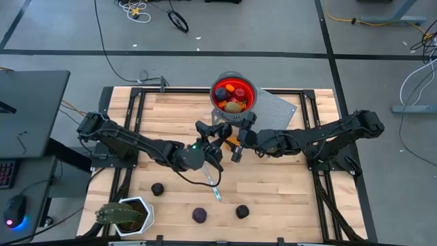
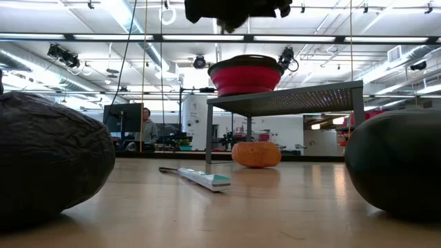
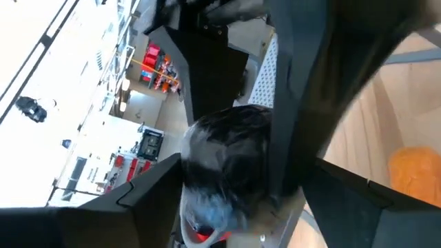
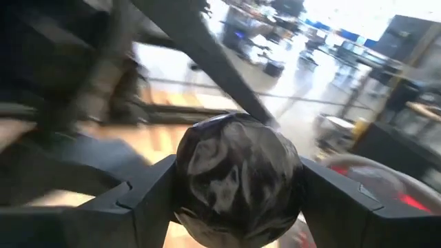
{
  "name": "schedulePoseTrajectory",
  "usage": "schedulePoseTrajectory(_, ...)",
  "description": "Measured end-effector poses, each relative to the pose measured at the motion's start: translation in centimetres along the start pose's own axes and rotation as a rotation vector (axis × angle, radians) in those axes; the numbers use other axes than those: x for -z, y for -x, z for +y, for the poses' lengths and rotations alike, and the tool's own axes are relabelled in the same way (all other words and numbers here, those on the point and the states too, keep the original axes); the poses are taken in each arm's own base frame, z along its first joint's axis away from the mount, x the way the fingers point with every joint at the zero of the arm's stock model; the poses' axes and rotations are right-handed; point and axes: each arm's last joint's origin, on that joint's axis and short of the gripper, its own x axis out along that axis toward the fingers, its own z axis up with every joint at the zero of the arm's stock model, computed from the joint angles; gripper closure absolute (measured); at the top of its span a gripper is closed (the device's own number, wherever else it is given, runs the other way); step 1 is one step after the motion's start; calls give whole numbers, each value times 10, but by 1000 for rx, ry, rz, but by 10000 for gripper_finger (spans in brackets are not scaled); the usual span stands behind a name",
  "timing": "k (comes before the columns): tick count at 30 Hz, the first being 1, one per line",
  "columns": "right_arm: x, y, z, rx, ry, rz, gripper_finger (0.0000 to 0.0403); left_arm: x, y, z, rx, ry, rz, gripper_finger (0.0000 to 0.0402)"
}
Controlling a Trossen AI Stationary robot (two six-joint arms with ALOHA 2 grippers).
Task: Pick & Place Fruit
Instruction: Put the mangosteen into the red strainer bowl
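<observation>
right gripper [image 4: 234, 189] clamps a dark purple fruit [image 4: 238, 176] across its middle, left gripper [image 3: 227, 186] likewise grips the same dark fruit [image 3: 231, 162]; it looks light, rigid, glossy-slick, so keep the hold at the equator.

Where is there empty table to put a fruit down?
Bare wood lies right of the dark fruit at the front edge, and along the left side between the potted plant and the back rim. The middle is crowded: both arms meet by the red bowl on its metal stand, above the knife.

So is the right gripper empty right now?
No, the right wrist view shows the right gripper clamped on a dark purple round fruit between its fingers.
</observation>
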Motion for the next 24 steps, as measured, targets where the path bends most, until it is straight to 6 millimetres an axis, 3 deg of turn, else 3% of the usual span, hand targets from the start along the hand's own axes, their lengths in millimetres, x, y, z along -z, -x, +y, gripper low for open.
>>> schedulePoseTrajectory(7,3,-1,-1,44,22,30,130,-3,3,-1,29,76,-34,52)
schedulePoseTrajectory(12,4,-1,-8,208,85,64,130,-2,8,-1,-38,90,23,16)
schedulePoseTrajectory(16,5,-4,-14,266,124,81,130,-3,12,-2,-59,152,35,7)
schedulePoseTrajectory(19,5,-7,-21,327,153,97,130,-2,12,-4,-36,291,16,8)
schedulePoseTrajectory(24,6,-7,-31,399,194,134,130,14,8,-25,49,487,14,14)
